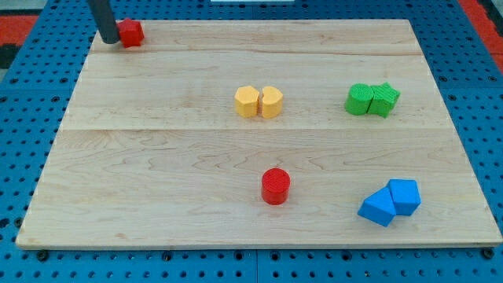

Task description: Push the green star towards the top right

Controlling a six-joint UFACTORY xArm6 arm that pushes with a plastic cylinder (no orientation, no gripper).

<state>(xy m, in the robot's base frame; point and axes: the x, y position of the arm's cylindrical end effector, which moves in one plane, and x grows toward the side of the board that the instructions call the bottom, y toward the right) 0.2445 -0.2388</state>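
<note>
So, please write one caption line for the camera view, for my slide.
My tip beside a red block at the board's top left, far from the green blocks.

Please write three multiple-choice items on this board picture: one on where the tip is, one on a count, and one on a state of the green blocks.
1. Where is my tip?
A. At the view's top left, beside a red block
B. Between the two yellow blocks
C. At the view's bottom right, by the blue blocks

2. How many red blocks are on the board?
A. One
B. Two
C. Four

3. How do the two green blocks lie?
A. Far apart
B. Stacked
C. Side by side, touching

Answers:
1. A: the rod ends just left of the red block in that corner.
2. B: that corner block plus the red cylinder near the bottom middle.
3. C: the green star sits against the other green block at the view's right.
</note>
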